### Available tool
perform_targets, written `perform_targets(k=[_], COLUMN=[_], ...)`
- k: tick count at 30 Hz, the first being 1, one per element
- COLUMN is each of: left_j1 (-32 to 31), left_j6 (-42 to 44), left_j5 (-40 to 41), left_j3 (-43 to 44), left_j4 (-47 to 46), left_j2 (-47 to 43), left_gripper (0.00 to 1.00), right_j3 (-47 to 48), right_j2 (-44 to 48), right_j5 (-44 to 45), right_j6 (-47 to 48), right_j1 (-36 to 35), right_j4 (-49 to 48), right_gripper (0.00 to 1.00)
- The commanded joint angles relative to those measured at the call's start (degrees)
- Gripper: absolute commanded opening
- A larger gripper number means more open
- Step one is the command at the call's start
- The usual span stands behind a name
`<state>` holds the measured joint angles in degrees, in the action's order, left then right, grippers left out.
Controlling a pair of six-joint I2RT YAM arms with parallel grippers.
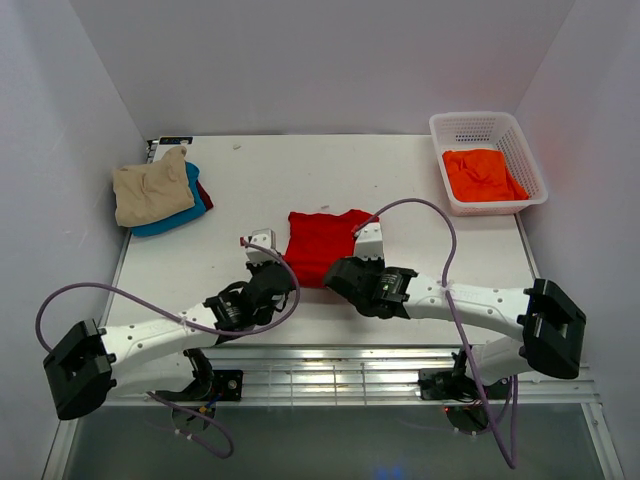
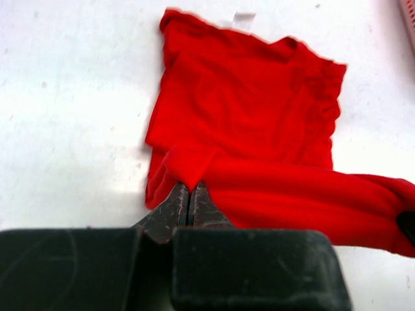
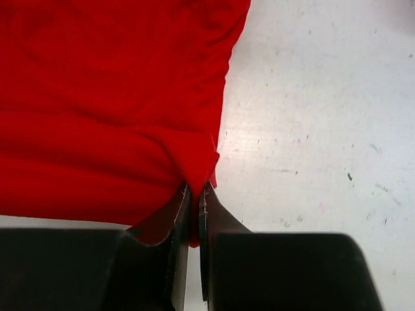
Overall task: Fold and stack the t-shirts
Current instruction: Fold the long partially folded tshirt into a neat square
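Observation:
A bright red t-shirt [image 1: 322,243] lies partly folded at the table's middle; it also shows in the left wrist view [image 2: 246,123] and the right wrist view [image 3: 110,97]. My left gripper [image 1: 281,279] is shut on its near left corner [image 2: 189,170]. My right gripper [image 1: 340,273] is shut on its near right corner [image 3: 201,175]. Both hold the near edge a little off the table. A folded stack lies at the far left: a tan t-shirt [image 1: 150,188] on a teal blue t-shirt [image 1: 180,215], with a dark red t-shirt [image 1: 204,192] peeking out. An orange t-shirt [image 1: 482,173] lies in the basket.
A white plastic lattice basket [image 1: 470,126] stands at the far right of the table. White walls close in the back and sides. A metal rail [image 1: 330,365] runs along the near edge between the arm bases.

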<state>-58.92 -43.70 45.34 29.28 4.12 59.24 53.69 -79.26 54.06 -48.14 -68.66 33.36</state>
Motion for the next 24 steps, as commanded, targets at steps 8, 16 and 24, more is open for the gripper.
perform_targets(k=[8,16,24], left_j1=[7.49,12.5,18.57], left_j6=[17.95,19.0,19.8], left_j5=[-7.28,-11.5,-17.56], left_j3=[4.47,6.67,13.24], left_j4=[-21.08,-24.95,-27.32], left_j2=[12.82,20.12,29.59], left_gripper=[0.0,0.0,0.0], right_j3=[2.03,4.93,10.99], right_j2=[-6.24,-12.31,-19.96], right_j5=[0.52,-3.78,-6.16], right_j6=[21.68,28.36,32.4], right_j1=[10.65,15.92,21.11], right_j4=[-18.68,-25.71,-28.35], right_gripper=[0.08,0.08,0.08])
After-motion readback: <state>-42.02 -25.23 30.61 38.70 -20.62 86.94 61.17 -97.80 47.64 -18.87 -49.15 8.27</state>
